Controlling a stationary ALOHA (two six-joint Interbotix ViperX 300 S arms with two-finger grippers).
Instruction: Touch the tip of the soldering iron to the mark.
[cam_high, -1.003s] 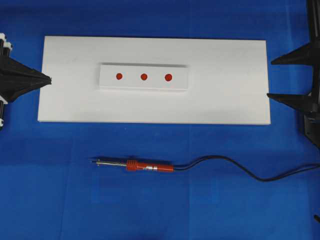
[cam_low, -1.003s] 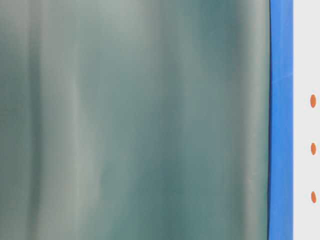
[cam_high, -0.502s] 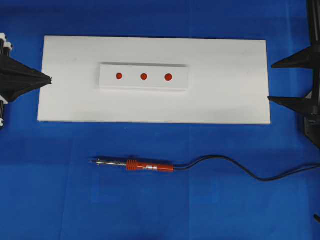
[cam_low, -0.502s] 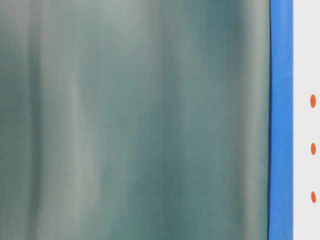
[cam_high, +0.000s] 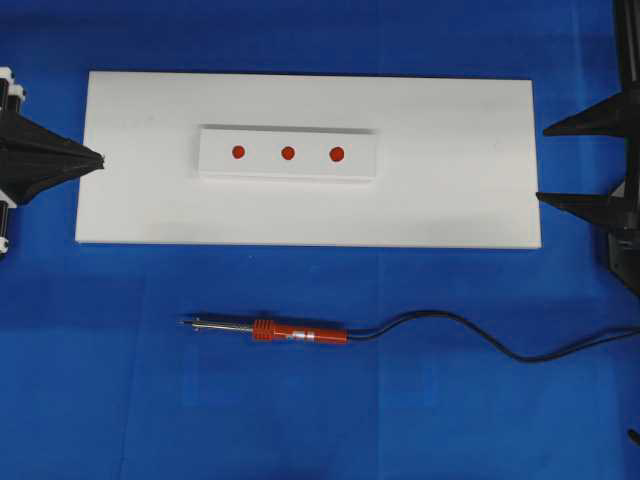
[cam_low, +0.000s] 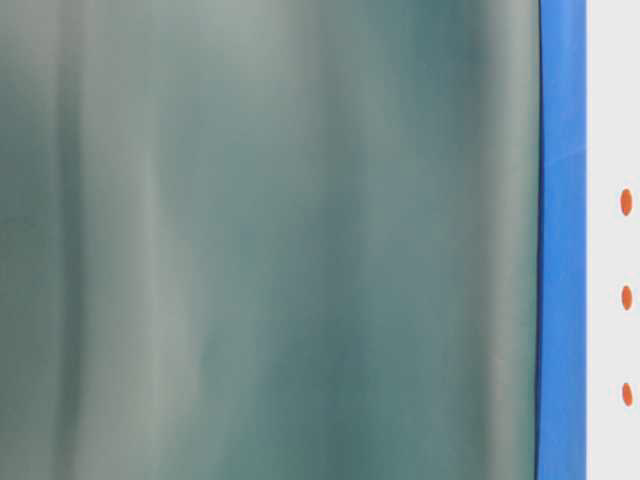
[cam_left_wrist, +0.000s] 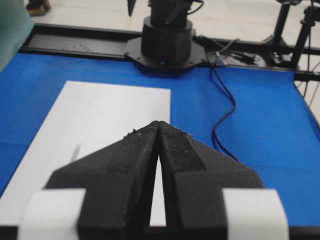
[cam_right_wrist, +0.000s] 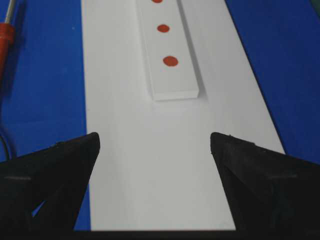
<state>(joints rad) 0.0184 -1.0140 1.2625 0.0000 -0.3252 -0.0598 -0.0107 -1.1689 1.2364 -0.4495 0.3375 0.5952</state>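
Soldering iron (cam_high: 300, 333) flat on blue mat, well apart from wide-spread right tool (cam_high: 545, 162)

A blue table (cam_high: 120, 400) carries a large white board (cam_high: 450, 190) across its far half. Near of the board, apart from it, the soldering iron (cam_high: 300, 333) lies flat, tip pointing left, its black cord (cam_high: 480, 335) trailing off to the right.

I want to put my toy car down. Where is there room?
Bare spots: the white board right of the dotted strip, and the blue cloth below the soldering iron. It's tighter near the iron's cord and the right gripper.
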